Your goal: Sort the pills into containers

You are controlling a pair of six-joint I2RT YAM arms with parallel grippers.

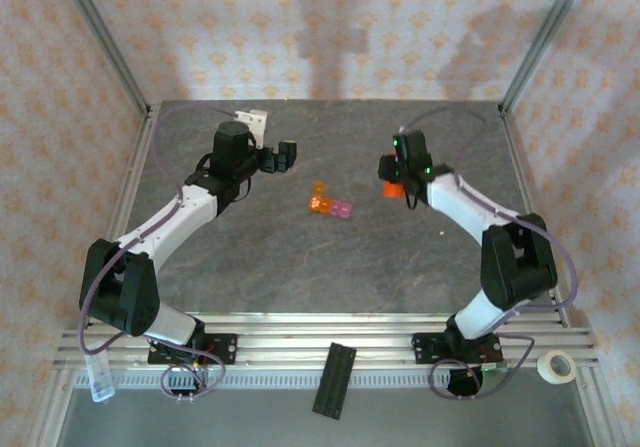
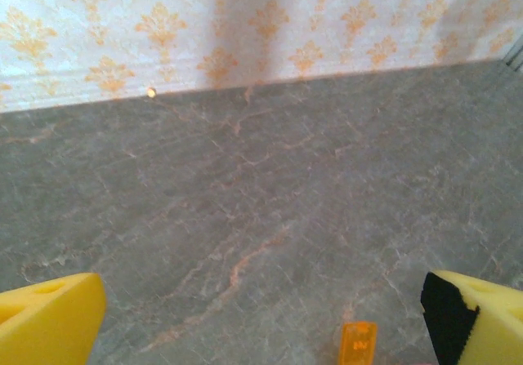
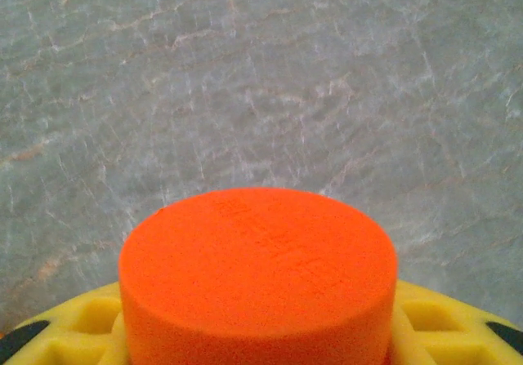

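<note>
Right wrist: orange bottle (image 3: 257, 275) in right gripper (image 3: 257, 344) blocks near table (image 3: 261, 71).

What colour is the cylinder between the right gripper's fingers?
The cylinder is plain bright orange, with no pattern; it shows best in the right wrist view.

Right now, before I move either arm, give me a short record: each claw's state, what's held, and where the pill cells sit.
left claw: open, holding nothing
right claw: closed around the orange bottle
containers: on the table, between the two claws, touched by neither
strip ends: orange cell toward the left arm, pink cells toward the right arm
</note>
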